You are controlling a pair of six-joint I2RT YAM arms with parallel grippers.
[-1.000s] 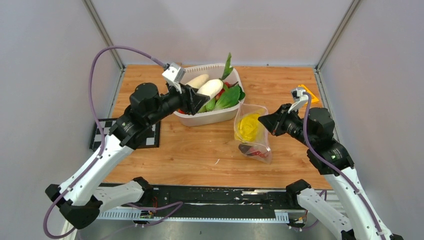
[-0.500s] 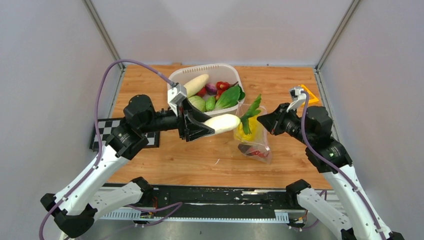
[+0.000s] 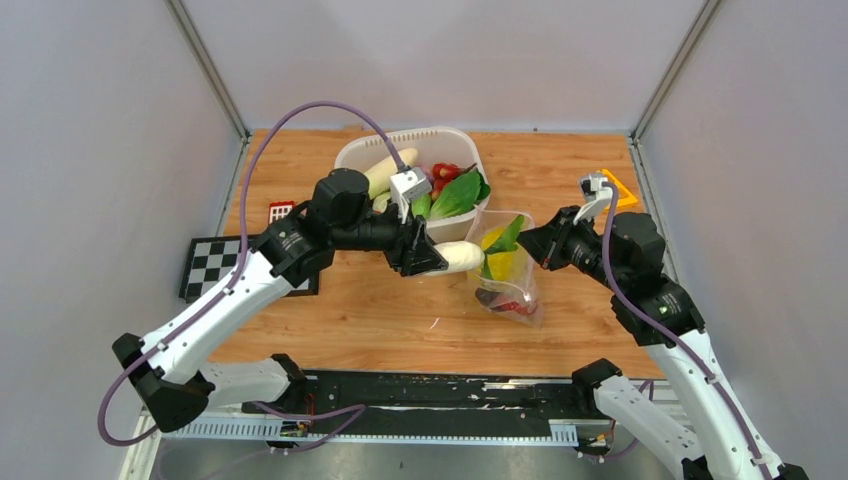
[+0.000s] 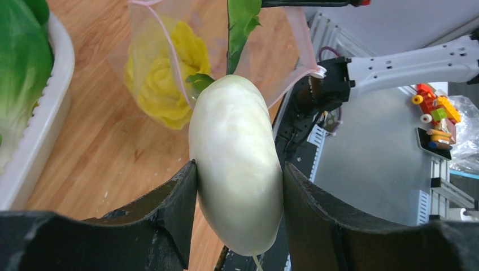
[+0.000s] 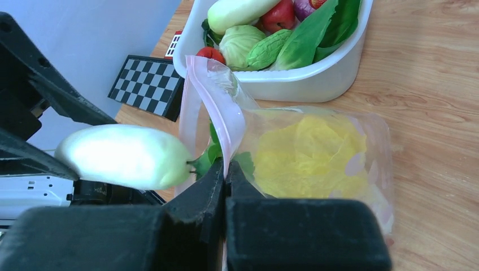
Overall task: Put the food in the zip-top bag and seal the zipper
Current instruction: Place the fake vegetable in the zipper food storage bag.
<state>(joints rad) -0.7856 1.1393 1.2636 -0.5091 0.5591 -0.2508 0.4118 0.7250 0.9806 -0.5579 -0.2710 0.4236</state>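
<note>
My left gripper [image 3: 440, 258] [image 4: 237, 172] is shut on a long white radish [image 3: 462, 256] [image 4: 236, 164], held level just left of the zip-top bag [image 3: 505, 272] [image 5: 316, 152]. The radish's green leaves [image 3: 508, 238] [image 4: 242, 22] reach into the bag's raised mouth. My right gripper [image 3: 530, 245] [image 5: 226, 169] is shut on the bag's rim at the pink zipper [image 5: 217, 107], holding it up. A yellow cabbage [image 3: 497, 262] [image 5: 308, 152] and red pieces [image 3: 510, 305] lie inside the bag. More food fills the white tub [image 3: 400, 150] [image 5: 316, 84]: another white radish [image 3: 385, 170], green leaves [image 3: 455, 195], red pieces.
A checkerboard card [image 3: 215, 262] lies at the table's left edge, with a small red card [image 3: 280, 212] behind it. An orange triangular piece [image 3: 620, 185] sits at the right edge behind my right wrist. Grey walls close in the sides and back.
My left arm carried the radish out of the tub and rightward to the bag's mouth, where its leaves now enter. The right arm and the bag stayed put.
</note>
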